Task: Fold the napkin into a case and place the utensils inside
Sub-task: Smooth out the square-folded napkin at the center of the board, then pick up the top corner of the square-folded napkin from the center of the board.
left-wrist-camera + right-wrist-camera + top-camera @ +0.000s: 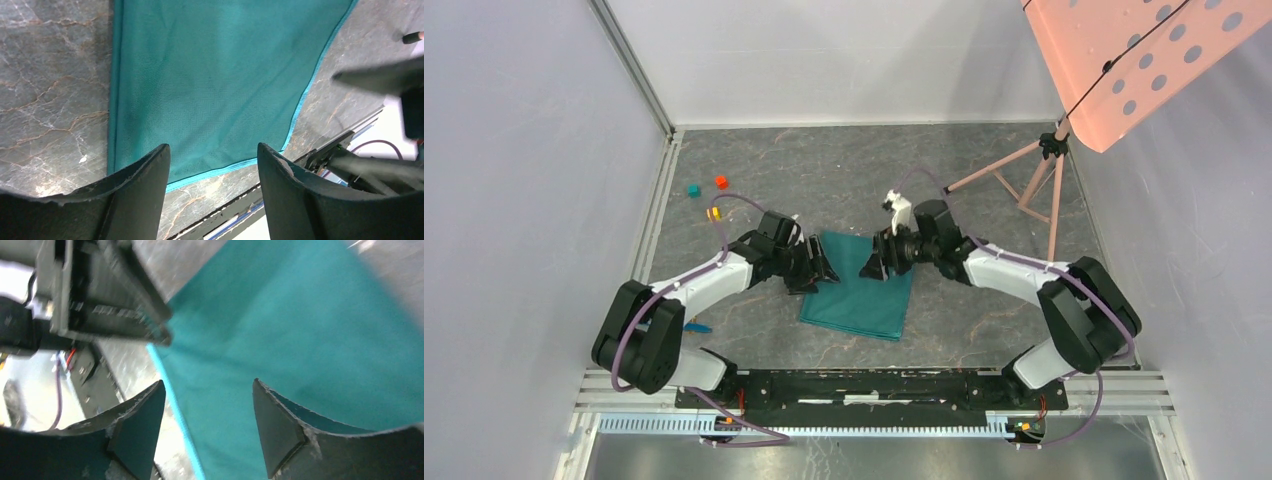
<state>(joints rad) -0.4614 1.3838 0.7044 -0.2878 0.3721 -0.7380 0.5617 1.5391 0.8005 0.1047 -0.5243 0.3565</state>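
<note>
The napkin (859,295) lies flat on the grey, marble-patterned surface (844,165), spread as a rough rectangle in the middle of the workspace, in front of the two arm bases. Its far edge sits beyond the two grippers, and its near edge points toward the black rail at the front.

The left gripper (822,268) hangs over the middle of the napkin's left edge with its fingers apart. In the left wrist view the gap between the two dark fingers (145,185) is bare: only the teal cloth (215,75) and its lighter stitched hem show below, with the surface on either side. Nothing is held.

The right gripper (874,265) sits at the far right part of the napkin, facing the left one. Its fingers (280,430) are also spread, and the right wrist view, somewhat blurred, shows only cloth (310,340) and the hem beneath the opening. It grips nothing either.

Well away from the napkin, at the far left of the surface, lie three tiny cubes: teal (693,190), red (721,182) and yellow (714,212). A small bright-blue tip (696,327) shows beside the left arm's lower link; the rest of it is hidden. A pink perforated board (1144,60) on a thin tripod (1024,185) stands at the far right.
</note>
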